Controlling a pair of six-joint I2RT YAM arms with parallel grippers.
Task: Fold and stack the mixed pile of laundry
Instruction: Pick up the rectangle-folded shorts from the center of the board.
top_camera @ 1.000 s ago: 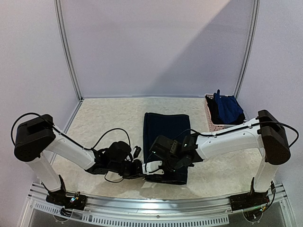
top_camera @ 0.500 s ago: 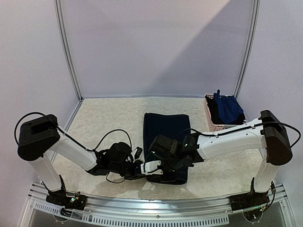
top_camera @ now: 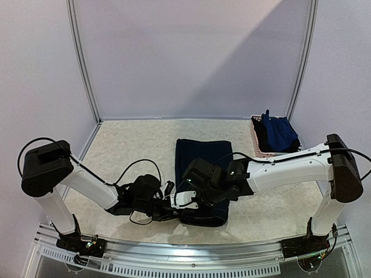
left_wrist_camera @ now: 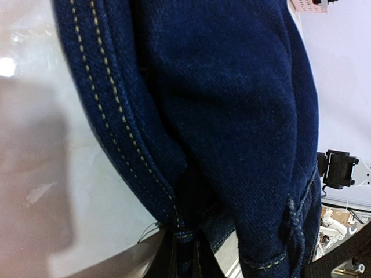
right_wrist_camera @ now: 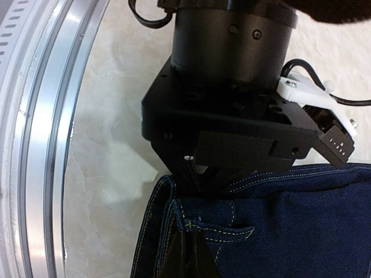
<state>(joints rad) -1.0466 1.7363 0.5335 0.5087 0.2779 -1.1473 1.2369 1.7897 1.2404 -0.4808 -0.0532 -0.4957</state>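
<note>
A dark navy denim piece (top_camera: 203,159) lies folded lengthwise in the middle of the table, its yellow stitching close up in both wrist views (left_wrist_camera: 232,116) (right_wrist_camera: 290,220). At its near left corner my left gripper (top_camera: 172,204) is shut on the denim's stitched edge (left_wrist_camera: 184,263). Right beside it my right gripper (top_camera: 184,198) is shut on the same corner, by the pocket seam (right_wrist_camera: 188,255). The left gripper's black body (right_wrist_camera: 232,116) fills the top of the right wrist view. More dark and blue garments (top_camera: 278,132) sit heaped in the basket.
The pink basket (top_camera: 258,152) stands at the back right by the wall. A metal rail (top_camera: 185,255) runs along the near table edge, close to the held corner (right_wrist_camera: 35,145). Frame posts rise at the back corners.
Both grippers have closed on the denim's near left corner. The right gripper has shifted slightly away from the rail with it, and the near end of the denim has drawn in a little.
</note>
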